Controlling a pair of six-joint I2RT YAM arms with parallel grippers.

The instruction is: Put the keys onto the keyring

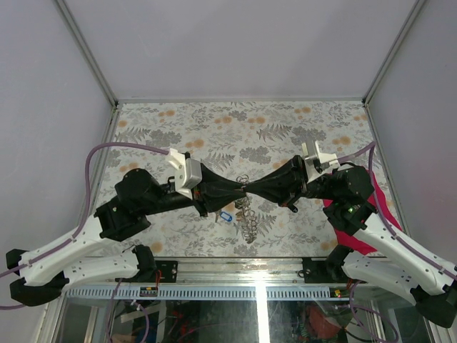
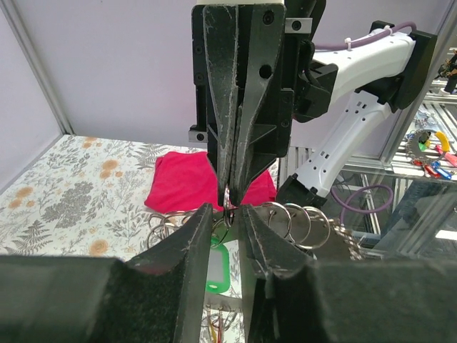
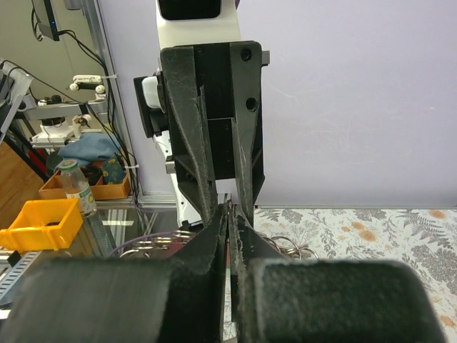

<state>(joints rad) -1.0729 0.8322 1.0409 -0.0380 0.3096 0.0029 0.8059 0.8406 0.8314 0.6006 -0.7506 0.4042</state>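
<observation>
Both grippers meet tip to tip above the middle of the table. My right gripper [image 1: 252, 189] [image 3: 230, 209] is shut on the thin silvery keyring [image 2: 228, 212], whose edge shows between its pads. My left gripper [image 1: 240, 190] [image 2: 227, 209] faces it with its jaws a narrow gap apart, straddling the right gripper's tips and the ring; I see no grip. A green-headed key [image 2: 214, 268] hangs just under the ring. The link chain [image 1: 247, 219] [image 2: 308, 220] stretches sideways just below the gripper tips, well above the table. A blue-headed key [image 1: 226, 215] lies beside the chain. Yellow and red keys [image 2: 214, 325] show below, partly hidden.
A crimson cloth [image 1: 355, 227] [image 2: 193, 182] lies at the table's right side, under the right arm. The floral table cover [image 1: 235, 128] spreads behind the grippers. Metal frame posts and pale walls close in the table on three sides.
</observation>
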